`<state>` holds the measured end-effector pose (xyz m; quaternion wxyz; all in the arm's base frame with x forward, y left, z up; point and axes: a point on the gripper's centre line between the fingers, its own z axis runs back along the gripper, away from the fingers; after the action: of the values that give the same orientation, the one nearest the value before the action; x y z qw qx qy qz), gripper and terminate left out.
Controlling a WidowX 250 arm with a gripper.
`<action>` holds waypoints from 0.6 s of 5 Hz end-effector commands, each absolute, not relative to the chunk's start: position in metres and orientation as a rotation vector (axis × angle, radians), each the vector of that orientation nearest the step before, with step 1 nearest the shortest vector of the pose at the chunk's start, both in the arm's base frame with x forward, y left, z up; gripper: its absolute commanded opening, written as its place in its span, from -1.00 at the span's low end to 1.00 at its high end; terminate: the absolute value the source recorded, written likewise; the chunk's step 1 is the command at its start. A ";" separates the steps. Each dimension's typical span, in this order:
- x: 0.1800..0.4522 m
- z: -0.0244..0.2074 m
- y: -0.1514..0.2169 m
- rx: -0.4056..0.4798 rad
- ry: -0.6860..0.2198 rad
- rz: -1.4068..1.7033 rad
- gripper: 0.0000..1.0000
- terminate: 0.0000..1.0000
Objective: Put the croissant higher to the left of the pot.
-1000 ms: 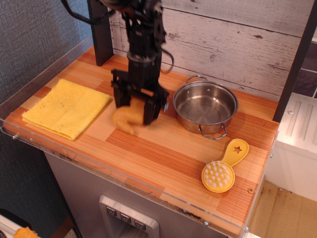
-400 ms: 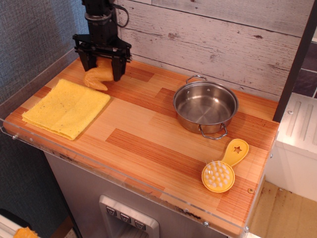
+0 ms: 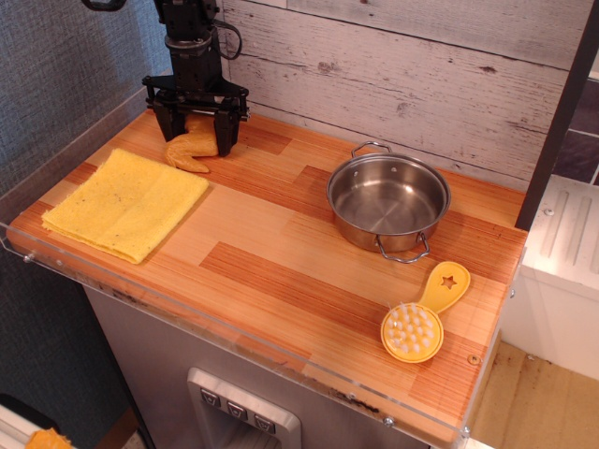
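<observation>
Croissant (image 3: 191, 150) held in gripper (image 3: 197, 142) at table's (image 3: 281, 271) back-left, pot (image 3: 387, 202) empty, well apart

The hand (image 3: 197, 131) grips the croissant (image 3: 191, 148) at the far left of the counter (image 3: 281, 271). The pot (image 3: 387, 202) stands well apart to the right, the yellow cloth (image 3: 124, 203) nearer left.

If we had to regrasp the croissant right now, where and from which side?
Take the croissant across its thick upper middle, from straight above, as the gripper straddles it now. Its lower tip tapers toward the yellow cloth and looks too thin to pinch. Whether it already touches the counter is unclear.
</observation>
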<state>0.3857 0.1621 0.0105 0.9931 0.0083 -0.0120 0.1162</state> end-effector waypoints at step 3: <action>0.411 0.030 0.145 0.070 -0.137 0.178 1.00 -1.00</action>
<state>0.3929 0.1524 0.0103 0.9935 0.0201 -0.0195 0.1107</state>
